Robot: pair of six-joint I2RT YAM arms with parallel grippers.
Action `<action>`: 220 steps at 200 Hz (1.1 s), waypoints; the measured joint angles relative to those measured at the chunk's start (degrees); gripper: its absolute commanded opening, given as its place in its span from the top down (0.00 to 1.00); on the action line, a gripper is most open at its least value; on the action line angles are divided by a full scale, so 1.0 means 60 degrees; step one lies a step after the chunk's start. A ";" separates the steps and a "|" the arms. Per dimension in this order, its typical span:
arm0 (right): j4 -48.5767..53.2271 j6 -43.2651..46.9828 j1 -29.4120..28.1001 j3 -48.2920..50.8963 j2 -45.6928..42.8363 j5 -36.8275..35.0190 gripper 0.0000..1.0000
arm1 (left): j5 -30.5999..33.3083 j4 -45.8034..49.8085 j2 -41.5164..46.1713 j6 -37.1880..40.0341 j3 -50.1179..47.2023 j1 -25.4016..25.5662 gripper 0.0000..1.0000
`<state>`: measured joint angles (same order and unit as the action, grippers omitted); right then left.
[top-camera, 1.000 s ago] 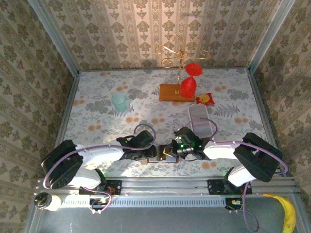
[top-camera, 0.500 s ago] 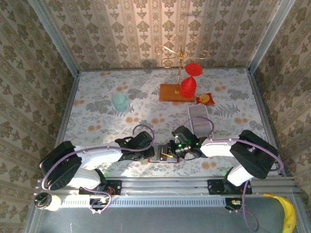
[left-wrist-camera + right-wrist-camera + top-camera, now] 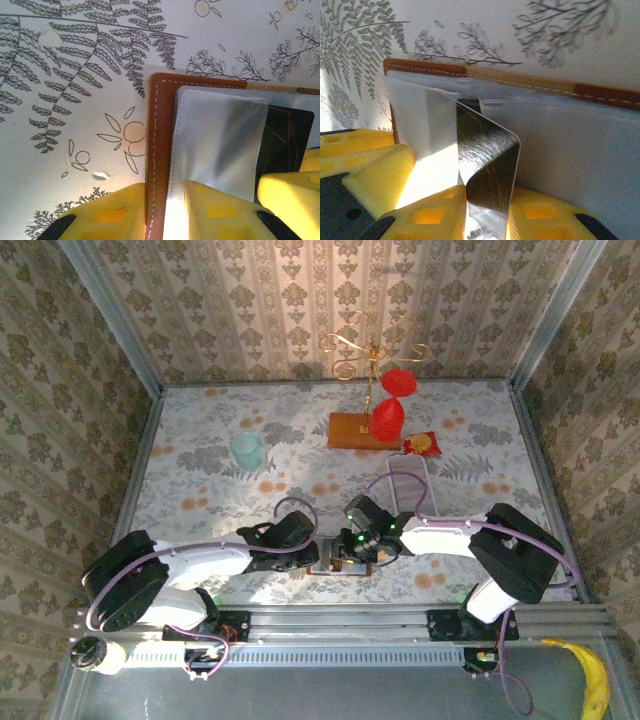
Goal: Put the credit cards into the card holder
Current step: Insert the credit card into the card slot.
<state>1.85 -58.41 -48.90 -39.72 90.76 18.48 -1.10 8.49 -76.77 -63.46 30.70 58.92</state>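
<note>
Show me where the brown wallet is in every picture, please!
Top external: the card holder lies low in the middle, near the flowery table's front edge.
Left wrist: right and lower middle, its brown stitched edge on the left.
Right wrist: across the middle, stitched edge on top.
Shared landmark: the dark credit card at its grey pocket, on the right in the left wrist view.

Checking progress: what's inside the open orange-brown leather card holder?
Grey translucent pockets and one dark glossy card, partly in. Anything beneath the pocket flaps is covered.
</note>
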 measured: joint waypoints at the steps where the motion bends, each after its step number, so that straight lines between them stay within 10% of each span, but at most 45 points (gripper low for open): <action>1: 0.0011 0.0000 -0.0004 -0.0007 0.0007 -0.0011 0.76 | 0.0000 0.0000 0.0000 0.0000 0.0000 0.0000 0.76; 138: 0.1137 0.0364 -0.0291 -0.0426 -0.0160 -0.0739 0.66 | -0.0109 -0.0259 0.0120 0.0000 -0.0178 0.0062 0.76; 220: 0.1719 0.0452 -0.0331 -0.0280 -0.0528 -0.1246 1.00 | -0.0124 -0.0393 0.0178 0.0000 -0.0284 0.0062 0.77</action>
<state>12.16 -55.70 -50.89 -41.41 87.59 11.00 -1.85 6.13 -75.70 -63.46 28.99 59.29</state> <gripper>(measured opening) 0.041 0.229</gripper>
